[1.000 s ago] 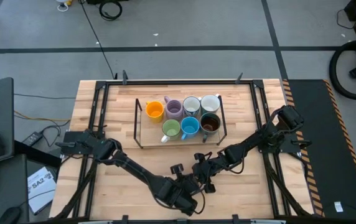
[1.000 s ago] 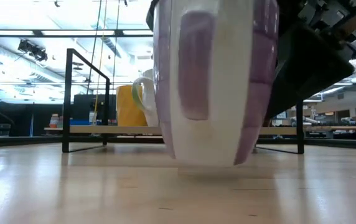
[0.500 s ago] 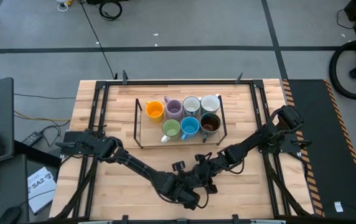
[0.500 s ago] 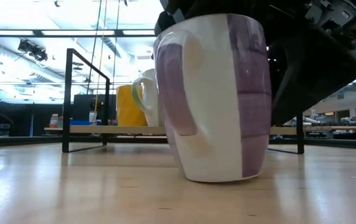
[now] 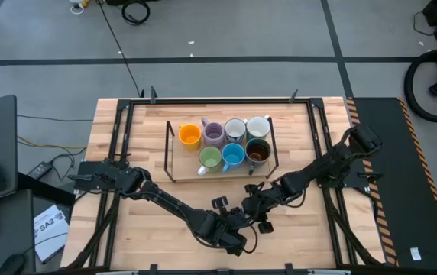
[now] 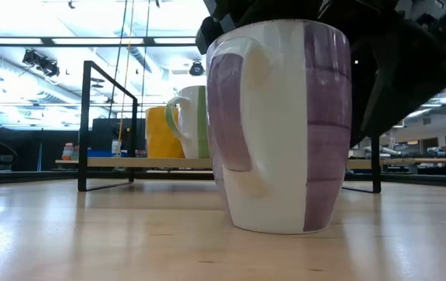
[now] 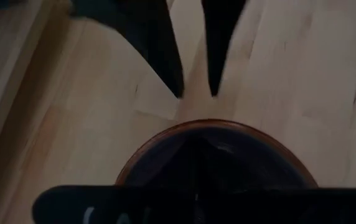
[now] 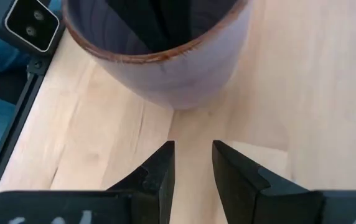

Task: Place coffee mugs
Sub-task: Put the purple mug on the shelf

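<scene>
Table (image 5: 127,137): wooden top with a black-framed rack (image 5: 169,153) on its far half. The rack holds seven mugs in two rows: orange mug (image 5: 189,135), lilac mug (image 5: 213,133), patterned mug (image 5: 235,129) and pale mug (image 5: 258,126) behind; green mug (image 5: 209,158), blue mug (image 5: 233,155) and dark mug (image 5: 258,151) in front.

Eighth mug (image 6: 281,125): lilac and white, upright on the bare table at its near edge, in front of the rack and apart from it. The low view shows its base flat on the wood, handle facing the camera.

Left gripper (image 5: 232,237): over this mug at the near edge; the right wrist view shows a dark finger reaching down inside the rim. Whether the fingers clamp the wall cannot be told.

Right gripper (image 8: 190,163): just beside the mug, not touching it; fingers drawn near together with a narrow gap, holding nothing.
</scene>
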{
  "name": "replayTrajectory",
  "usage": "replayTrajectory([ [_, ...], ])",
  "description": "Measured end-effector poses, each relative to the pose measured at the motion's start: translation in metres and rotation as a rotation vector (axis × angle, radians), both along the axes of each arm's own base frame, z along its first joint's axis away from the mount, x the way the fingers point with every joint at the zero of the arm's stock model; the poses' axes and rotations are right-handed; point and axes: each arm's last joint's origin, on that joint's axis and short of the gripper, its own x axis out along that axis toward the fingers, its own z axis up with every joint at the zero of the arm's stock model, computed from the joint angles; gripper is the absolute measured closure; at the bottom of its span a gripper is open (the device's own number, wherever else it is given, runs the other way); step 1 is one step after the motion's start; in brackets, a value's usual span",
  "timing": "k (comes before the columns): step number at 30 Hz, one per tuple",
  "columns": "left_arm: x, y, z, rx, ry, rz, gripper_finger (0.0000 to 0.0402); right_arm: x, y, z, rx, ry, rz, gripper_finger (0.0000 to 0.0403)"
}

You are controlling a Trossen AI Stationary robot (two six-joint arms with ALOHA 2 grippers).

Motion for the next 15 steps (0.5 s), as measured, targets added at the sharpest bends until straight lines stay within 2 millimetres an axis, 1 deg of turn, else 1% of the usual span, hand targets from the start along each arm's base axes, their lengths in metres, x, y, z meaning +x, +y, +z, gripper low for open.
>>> replayTrajectory([
  [3, 0.003, 0.001, 0.001, -0.016, -0.018, 0.002, 0.0389, -0.006, -0.005, 0.012, -0.003, 0.004, -0.006, 0.029],
  [6, 0.005, 0.003, 0.001, -0.019, -0.026, 0.004, 0.0377, -0.013, -0.009, 0.024, -0.01, 0.001, -0.005, 0.029],
  [10, 0.007, 0.007, 0.001, -0.025, -0.022, 0.01, 0.0347, -0.022, -0.013, 0.038, -0.03, -0.01, -0.009, 0.029],
  [15, 0.011, 0.014, 0.001, -0.084, 0.008, -0.002, 0.0303, -0.031, -0.018, 0.053, -0.023, -0.027, -0.01, 0.029],
])
